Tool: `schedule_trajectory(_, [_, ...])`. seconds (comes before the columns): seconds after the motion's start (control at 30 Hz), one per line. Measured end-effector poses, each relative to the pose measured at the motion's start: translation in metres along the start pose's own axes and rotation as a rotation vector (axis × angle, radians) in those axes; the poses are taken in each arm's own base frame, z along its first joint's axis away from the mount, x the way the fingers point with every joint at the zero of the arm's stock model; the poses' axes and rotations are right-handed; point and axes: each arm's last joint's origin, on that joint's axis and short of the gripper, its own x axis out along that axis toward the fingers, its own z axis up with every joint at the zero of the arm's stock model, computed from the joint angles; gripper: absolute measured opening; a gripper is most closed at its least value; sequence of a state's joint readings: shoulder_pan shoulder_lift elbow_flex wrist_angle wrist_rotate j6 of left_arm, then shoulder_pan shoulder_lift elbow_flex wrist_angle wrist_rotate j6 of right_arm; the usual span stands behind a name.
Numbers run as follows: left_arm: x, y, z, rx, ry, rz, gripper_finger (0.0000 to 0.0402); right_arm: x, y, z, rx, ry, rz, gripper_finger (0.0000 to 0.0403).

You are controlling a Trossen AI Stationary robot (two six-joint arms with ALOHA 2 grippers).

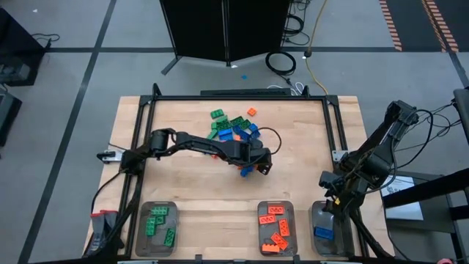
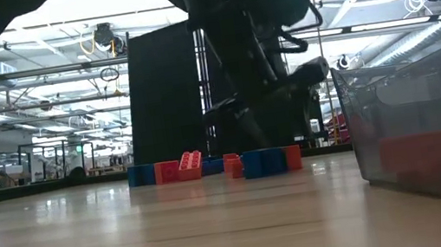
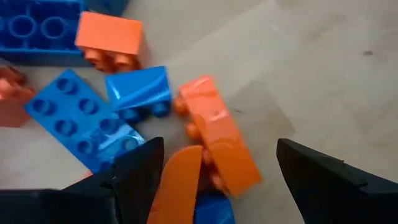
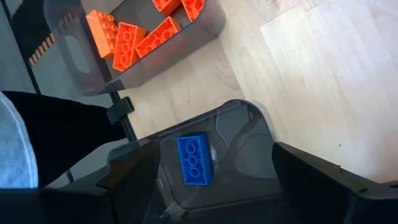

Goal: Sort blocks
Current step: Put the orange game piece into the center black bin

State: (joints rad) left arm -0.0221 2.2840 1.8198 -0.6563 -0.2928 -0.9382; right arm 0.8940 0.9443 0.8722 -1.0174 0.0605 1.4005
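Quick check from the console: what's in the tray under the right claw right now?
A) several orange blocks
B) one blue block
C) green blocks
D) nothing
B: the right wrist view shows a single blue block lying in the clear tray below the open right claw.

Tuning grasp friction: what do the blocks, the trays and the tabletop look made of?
Blocks: glossy moulded plastic, likely hard; highlights show on the faces, studs are crisp.
Trays: clear smoky plastic, smooth; the orange blocks show through the wall.
Tabletop: pale wood planks with visible grain, matte to satin.
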Motion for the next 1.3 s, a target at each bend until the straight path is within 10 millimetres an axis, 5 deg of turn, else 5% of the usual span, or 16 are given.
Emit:
schedule_trajectory(0.2, [-0.001, -0.003, -0.001, -0.025, -0.010, -0.018, 0.0298, 0.000, -0.001, 0.000, -0.014, 0.001, -0.005, 0.0304])
schedule_trajectory(0.7, [0.006, 0.001, 0.015, -0.016, -0.051, -0.063, 0.0135, 0.000, 0.000, 0.000, -0.017, 0.001, -0.004, 0.0304])
schedule_trajectory(1.3, [0.004, -0.003, 0.015, 0.068, 0.018, -0.141, 0.0124, 0.000, -0.001, 0.001, -0.052, -0.024, -0.009, 0.0304])
